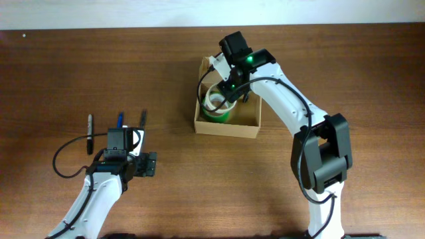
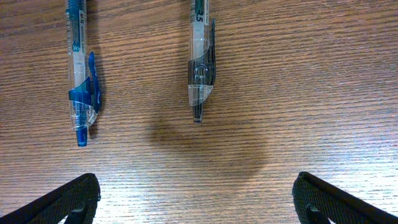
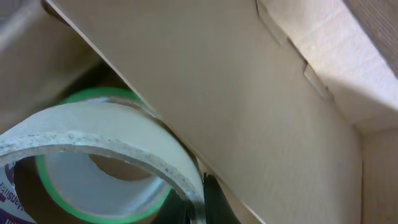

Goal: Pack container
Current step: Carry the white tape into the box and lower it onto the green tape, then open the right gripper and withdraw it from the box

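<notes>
The container, a tan open cardboard box, stands at the table's middle. My right gripper reaches into it, shut on the rim of a white tape roll. That roll tilts over a green tape roll lying inside. In the right wrist view the white tape roll is pinched at its edge in my right gripper, with the green tape roll below and the container's wall close by. My left gripper hovers open over bare wood, holding nothing.
A blue pen and a clear black pen lie just ahead of the left fingers. Overhead, a black marker lies left of the blue pen and the black pen. The container's flap stands at its far left.
</notes>
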Robot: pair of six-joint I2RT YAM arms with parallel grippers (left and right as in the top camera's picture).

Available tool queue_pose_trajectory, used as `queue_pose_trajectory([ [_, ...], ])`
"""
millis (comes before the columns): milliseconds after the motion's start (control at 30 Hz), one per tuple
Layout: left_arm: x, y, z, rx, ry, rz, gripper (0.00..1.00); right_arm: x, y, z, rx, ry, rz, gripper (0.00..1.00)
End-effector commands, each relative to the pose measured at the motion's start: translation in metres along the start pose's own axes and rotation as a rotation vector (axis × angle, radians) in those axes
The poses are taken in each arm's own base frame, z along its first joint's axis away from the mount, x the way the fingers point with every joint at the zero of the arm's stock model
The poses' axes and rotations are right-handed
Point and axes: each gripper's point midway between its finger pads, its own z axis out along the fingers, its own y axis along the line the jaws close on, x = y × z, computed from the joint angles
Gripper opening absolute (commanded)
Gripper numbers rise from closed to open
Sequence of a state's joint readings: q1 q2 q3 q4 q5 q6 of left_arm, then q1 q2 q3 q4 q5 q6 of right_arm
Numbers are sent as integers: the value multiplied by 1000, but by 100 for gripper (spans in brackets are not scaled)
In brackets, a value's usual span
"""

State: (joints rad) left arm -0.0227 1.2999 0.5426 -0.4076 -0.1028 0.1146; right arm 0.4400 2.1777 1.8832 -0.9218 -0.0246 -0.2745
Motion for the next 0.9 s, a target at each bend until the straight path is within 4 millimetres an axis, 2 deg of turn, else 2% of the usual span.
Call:
queue_pose_trajectory([
  [0, -4, 0, -1, 10, -6, -15, 99, -15, 7, -12, -9, -52, 15, 4],
  [333, -4, 0, -1, 10, -6, -15, 99, -4, 11, 12, -25, 2, 32, 4],
  [567, -4, 0, -1, 10, -6, -14, 99, 1, 14, 16, -34, 24, 31, 5],
  [633, -4, 0, -1, 10, -6, -14, 99, 2, 16, 14, -50, 27, 32, 24],
  [733, -4, 0, -1, 10, -6, -14, 99, -2, 19, 1, -63, 14, 33, 42],
  [867, -4, 0, -1, 10, -6, -14, 99, -22, 14, -39, -46, -53, 36, 43],
])
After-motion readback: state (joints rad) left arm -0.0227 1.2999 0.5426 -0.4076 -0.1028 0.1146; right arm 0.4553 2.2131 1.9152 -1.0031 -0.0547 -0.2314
